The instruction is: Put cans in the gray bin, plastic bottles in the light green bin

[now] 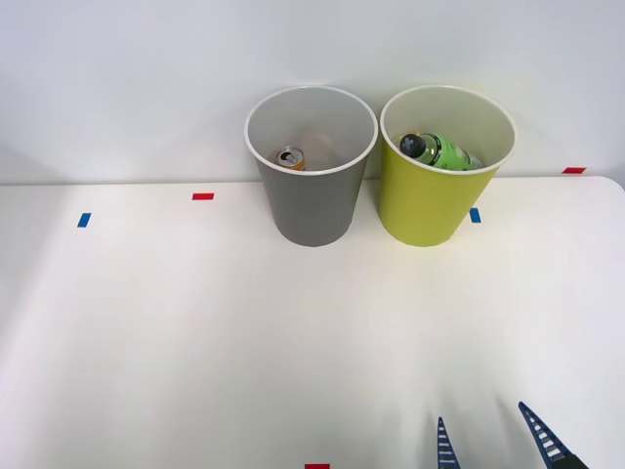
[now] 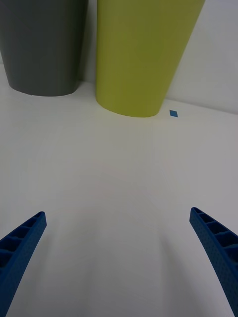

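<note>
The gray bin [image 1: 311, 210] stands at the back of the white table, and the can [image 1: 290, 157] lies inside it, silver top showing. To its right stands the light green bin [image 1: 422, 200] with the green-labelled plastic bottle [image 1: 441, 152] lying in it, black cap toward the left. My right gripper [image 1: 488, 435] is low at the table's front edge, well short of both bins, open with nothing between its blue fingers [image 2: 218, 247]. In the right wrist view the gray bin [image 2: 42, 47] and the light green bin [image 2: 141, 54] rise ahead of the right gripper [image 2: 119, 255].
Small tape marks dot the table [image 1: 195, 322]: blue ones [image 1: 84, 220] at the left and beside the green bin [image 1: 475, 215], red ones [image 1: 202, 196] at the back, far right [image 1: 574, 170] and front edge [image 1: 316, 466]. A pale wall stands behind the bins.
</note>
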`<state>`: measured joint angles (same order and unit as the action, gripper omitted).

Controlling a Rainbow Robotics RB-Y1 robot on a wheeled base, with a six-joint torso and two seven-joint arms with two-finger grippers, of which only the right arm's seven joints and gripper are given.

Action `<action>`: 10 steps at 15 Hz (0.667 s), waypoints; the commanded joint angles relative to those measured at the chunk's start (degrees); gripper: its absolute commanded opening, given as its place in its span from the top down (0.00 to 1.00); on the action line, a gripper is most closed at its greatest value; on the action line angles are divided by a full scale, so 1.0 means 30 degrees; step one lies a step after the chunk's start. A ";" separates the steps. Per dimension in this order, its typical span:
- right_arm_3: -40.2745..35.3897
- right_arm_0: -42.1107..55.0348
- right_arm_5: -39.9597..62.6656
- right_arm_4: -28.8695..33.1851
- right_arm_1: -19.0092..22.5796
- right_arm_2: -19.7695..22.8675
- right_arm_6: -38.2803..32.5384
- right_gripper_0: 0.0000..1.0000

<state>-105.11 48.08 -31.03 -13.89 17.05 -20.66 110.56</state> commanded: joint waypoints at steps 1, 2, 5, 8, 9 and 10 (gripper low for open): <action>-0.0001 0.0000 0.0000 0.0001 0.0001 0.0001 0.0001 0.00; -0.0001 0.0000 0.0000 0.0001 0.0001 0.0001 0.0001 0.00; -0.0001 0.0000 0.0000 0.0001 0.0001 0.0001 0.0001 0.00; -0.0001 0.0000 0.0000 0.0001 0.0001 0.0001 0.0001 0.00; -0.0001 0.0000 0.0000 0.0001 0.0001 0.0001 0.0001 0.00; -0.0001 0.0000 0.0000 0.0001 0.0001 0.0001 0.0001 0.00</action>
<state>-105.12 48.08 -31.03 -13.89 17.05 -20.66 110.56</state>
